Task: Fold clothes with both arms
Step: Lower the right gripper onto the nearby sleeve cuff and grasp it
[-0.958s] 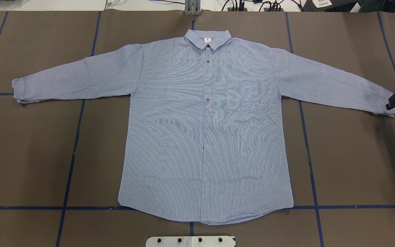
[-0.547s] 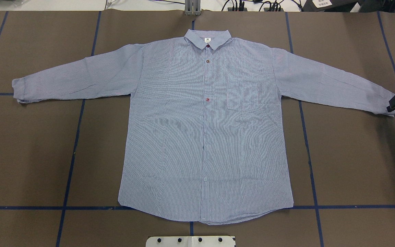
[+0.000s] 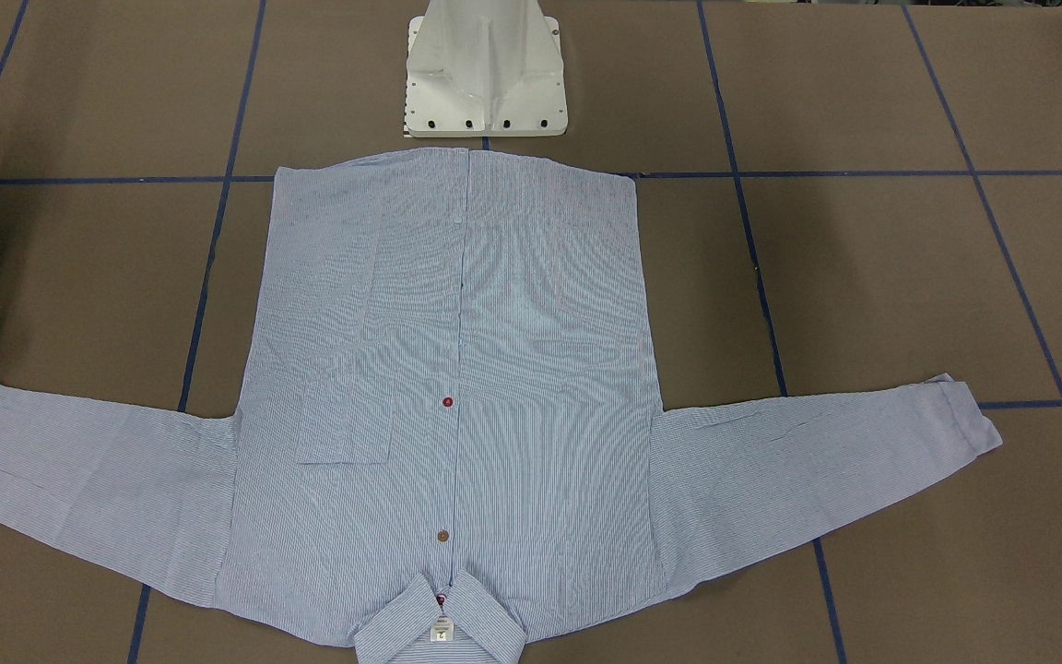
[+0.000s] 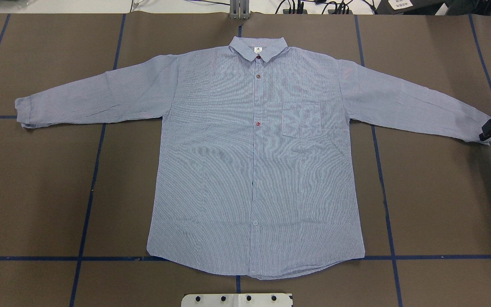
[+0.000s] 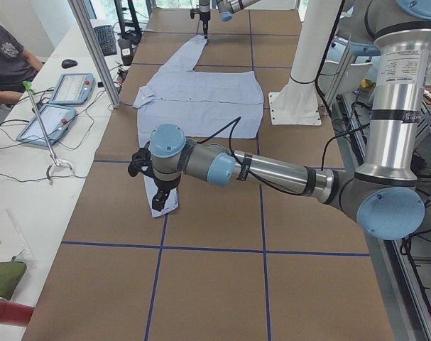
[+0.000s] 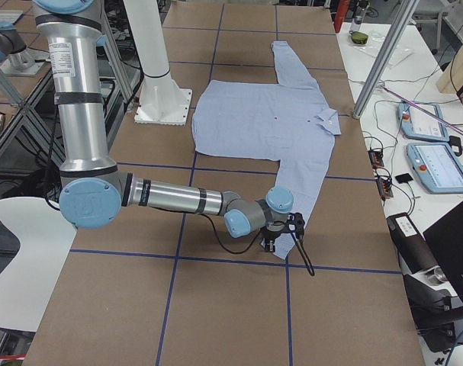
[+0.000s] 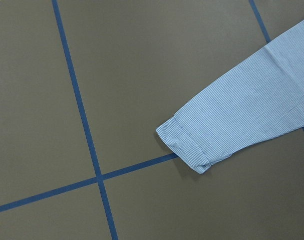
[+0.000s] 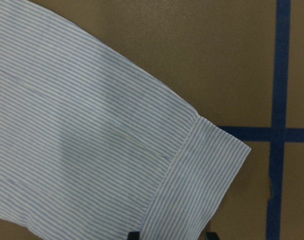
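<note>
One shirt (image 4: 254, 170) lay on the tabletop (image 4: 441, 204). It had two sleeves (image 4: 92, 98), one collar (image 4: 245, 44), one chest pocket (image 4: 303, 119), two red buttons (image 4: 258, 123), one brown button (image 4: 258, 76) and one pale button (image 4: 255, 223). Two arms were there, one left arm (image 5: 272, 170) and one right arm (image 6: 178, 200). There were also one white base (image 3: 485, 69), two control tablets (image 6: 438, 164) and one person (image 5: 9, 57).

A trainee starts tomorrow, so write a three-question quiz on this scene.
1. True or false: the shirt is already folded in half.
2. The right gripper is at the: A collar, B cuff, C hem.
3. How many red buttons show?
Key: 1 false; 2 B; 3 two.
</note>
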You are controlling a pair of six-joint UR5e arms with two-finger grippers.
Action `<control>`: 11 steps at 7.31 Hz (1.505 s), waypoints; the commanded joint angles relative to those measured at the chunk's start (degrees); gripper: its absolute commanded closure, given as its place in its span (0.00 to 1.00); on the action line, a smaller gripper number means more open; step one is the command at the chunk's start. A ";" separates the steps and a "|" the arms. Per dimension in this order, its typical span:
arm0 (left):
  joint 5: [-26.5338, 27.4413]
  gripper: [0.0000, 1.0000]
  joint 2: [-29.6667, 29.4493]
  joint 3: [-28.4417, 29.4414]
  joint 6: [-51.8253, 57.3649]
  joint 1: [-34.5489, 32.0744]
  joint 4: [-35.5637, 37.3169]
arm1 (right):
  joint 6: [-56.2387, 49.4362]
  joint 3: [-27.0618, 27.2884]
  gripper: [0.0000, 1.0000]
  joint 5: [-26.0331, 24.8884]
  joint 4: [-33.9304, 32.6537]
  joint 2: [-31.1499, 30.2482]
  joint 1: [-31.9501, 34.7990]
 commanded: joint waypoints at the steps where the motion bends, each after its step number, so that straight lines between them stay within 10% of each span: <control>1: 0.01 0.00 0.00 -0.01 0.00 0.00 0.00 | -0.14 -0.22 0.47 0.00 0.00 -0.03 -0.16; 8: 0.01 0.00 -0.09 -0.88 -0.09 0.00 0.09 | 0.04 -0.84 0.61 0.18 -0.09 0.05 -0.16; 11: -0.08 0.00 -0.09 -0.97 -0.18 0.00 0.09 | 0.04 -0.66 1.00 0.26 -0.35 0.05 -0.16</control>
